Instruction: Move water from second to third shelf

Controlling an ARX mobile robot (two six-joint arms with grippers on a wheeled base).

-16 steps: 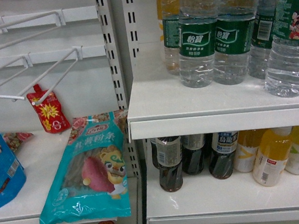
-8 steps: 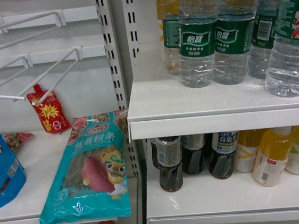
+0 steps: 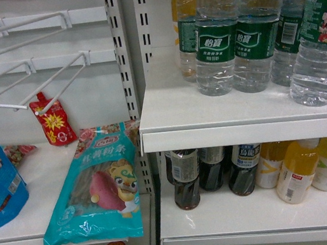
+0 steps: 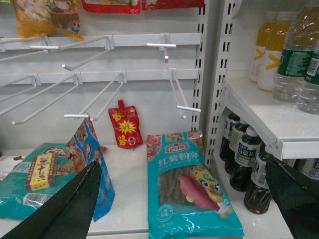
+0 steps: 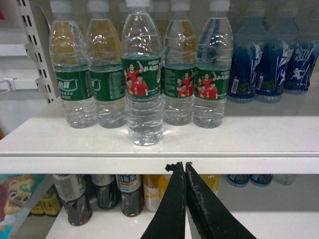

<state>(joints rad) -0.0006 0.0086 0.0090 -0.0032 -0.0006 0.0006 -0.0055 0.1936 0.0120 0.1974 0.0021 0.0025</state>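
Observation:
The water [image 5: 143, 84], a clear ribbed bottle with a green label of people in red shirts, stands upright at the front of the upper white shelf [image 5: 249, 137]. Two more like it [image 5: 213, 82] stand just behind, and green-labelled ones [image 5: 75, 87] stand to the left. In the head view the water [image 3: 320, 41] is at the right edge. My right gripper [image 5: 180, 167] is shut and empty, its tips in front of the shelf's front lip, below and slightly right of the bottle. My left gripper [image 4: 182, 199] is open over a teal bag, far from the water. Neither gripper shows in the head view.
The lower shelf [image 3: 249, 216] holds dark drink bottles [image 3: 185, 178] and yellow juice bottles [image 3: 297, 170]. Blue-wrapped bottles [image 5: 271, 64] stand to the water's right. On the left bay are wire hooks [image 3: 43, 88], a red pouch [image 3: 51, 119], a teal noodle bag [image 3: 100, 187] and a blue bag [image 3: 0, 186].

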